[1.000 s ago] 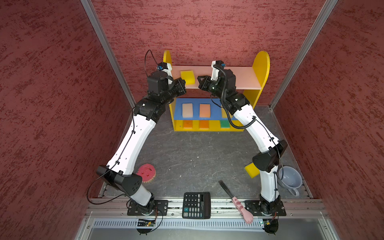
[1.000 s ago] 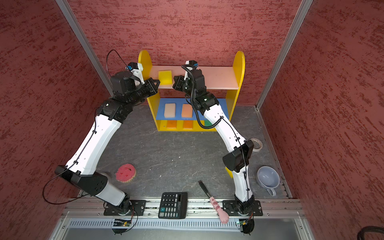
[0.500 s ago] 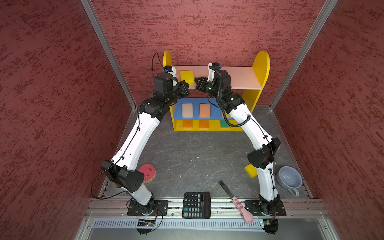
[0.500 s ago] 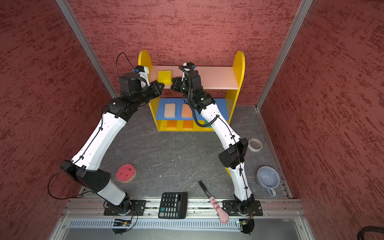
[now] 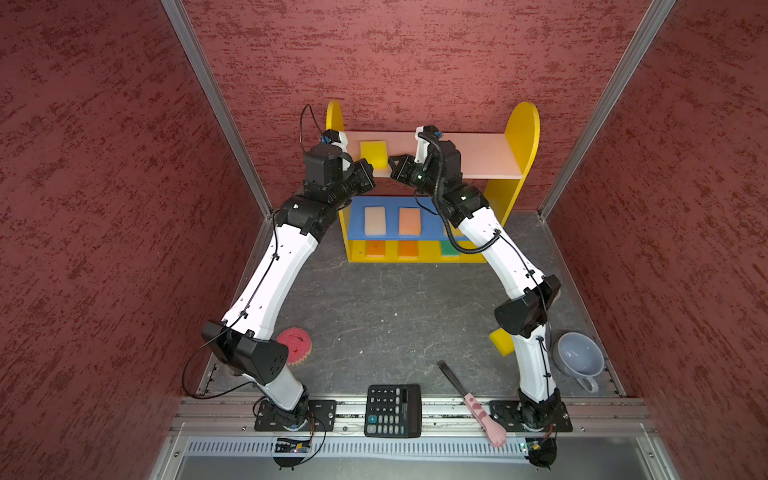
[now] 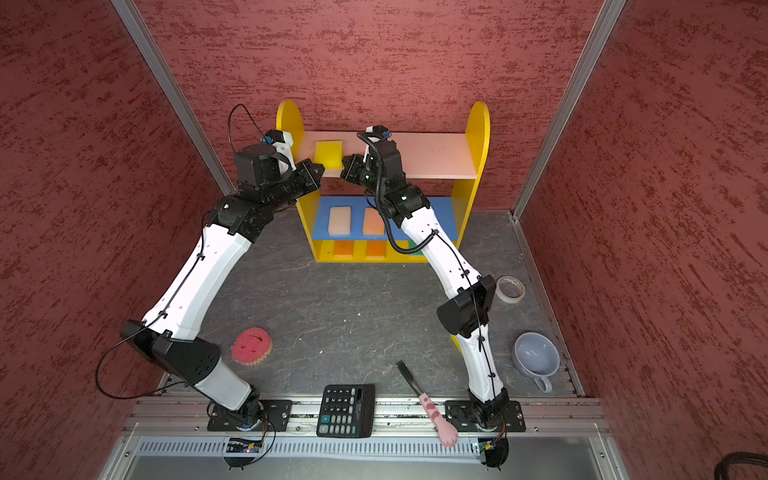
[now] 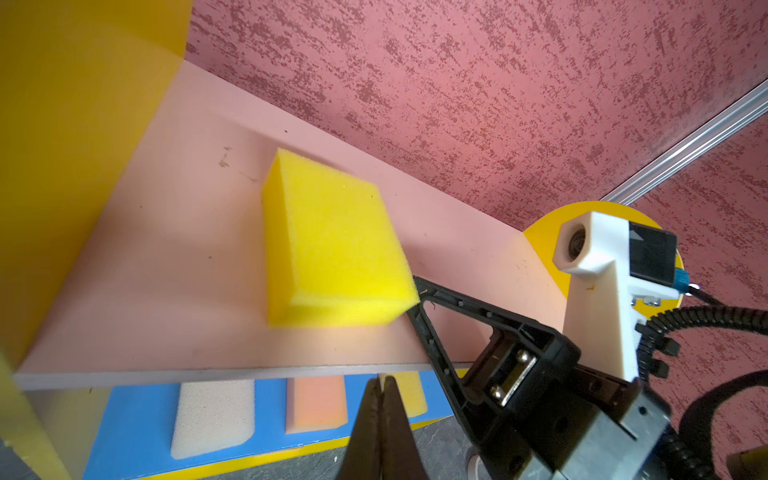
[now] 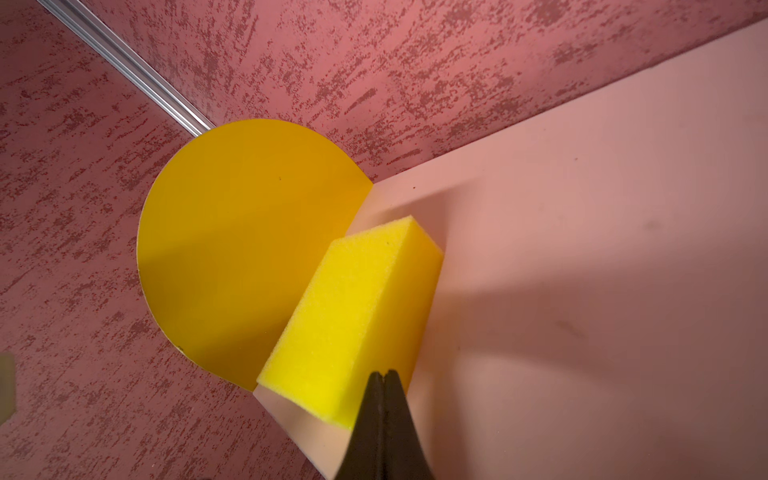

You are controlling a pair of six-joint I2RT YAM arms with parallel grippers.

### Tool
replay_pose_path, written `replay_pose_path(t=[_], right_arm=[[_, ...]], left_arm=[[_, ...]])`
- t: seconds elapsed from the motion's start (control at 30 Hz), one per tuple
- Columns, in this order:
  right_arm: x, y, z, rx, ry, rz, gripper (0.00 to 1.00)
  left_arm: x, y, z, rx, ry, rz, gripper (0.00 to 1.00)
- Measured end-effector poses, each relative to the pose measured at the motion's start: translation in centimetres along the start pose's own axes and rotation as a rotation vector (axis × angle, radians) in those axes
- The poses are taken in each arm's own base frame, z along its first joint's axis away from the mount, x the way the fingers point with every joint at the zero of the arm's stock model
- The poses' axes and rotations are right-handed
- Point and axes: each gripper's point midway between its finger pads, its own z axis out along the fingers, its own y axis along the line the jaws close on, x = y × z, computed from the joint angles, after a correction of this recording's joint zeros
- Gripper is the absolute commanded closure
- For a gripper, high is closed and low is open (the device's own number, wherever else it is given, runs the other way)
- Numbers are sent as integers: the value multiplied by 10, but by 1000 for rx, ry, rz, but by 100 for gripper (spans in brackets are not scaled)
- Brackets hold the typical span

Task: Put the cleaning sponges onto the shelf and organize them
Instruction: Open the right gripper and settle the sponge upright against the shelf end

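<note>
1. Both jaws of the right gripper (image 5: 392, 163) are pressed together, holding nothing; its tip touches a corner of the yellow sponge (image 5: 373, 153).
2. That sponge lies on the pink top board (image 5: 478, 156) of the shelf (image 5: 524, 137).
3. The left gripper (image 5: 370, 183), likewise closed and empty, sits by the board's front edge, apart from the sponge.
4. The cream-white sponge (image 5: 375, 219) and peach sponge (image 5: 409, 220) lie on the blue middle board (image 5: 432, 222).
5. The round pink sponge (image 5: 296, 345) lies on the floor (image 5: 395, 316).

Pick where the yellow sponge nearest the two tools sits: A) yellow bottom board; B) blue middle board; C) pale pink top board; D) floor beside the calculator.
C: the yellow sponge lies on the pale pink top board, one level above the blue board.
</note>
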Motion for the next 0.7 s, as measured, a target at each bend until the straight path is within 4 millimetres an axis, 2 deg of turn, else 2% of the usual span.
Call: replay_pose_path(t=[0.37, 0.53, 0.7], right_arm=[[4, -1, -5, 1, 18, -18, 100], [9, -2, -20, 17, 32, -26, 100], [3, 2, -25, 9, 14, -29, 100]], left_arm=[[-1, 3, -5, 3, -14, -1, 100], [-14, -1, -23, 10, -58, 0, 100], [-31, -5, -53, 27, -126, 1, 100]])
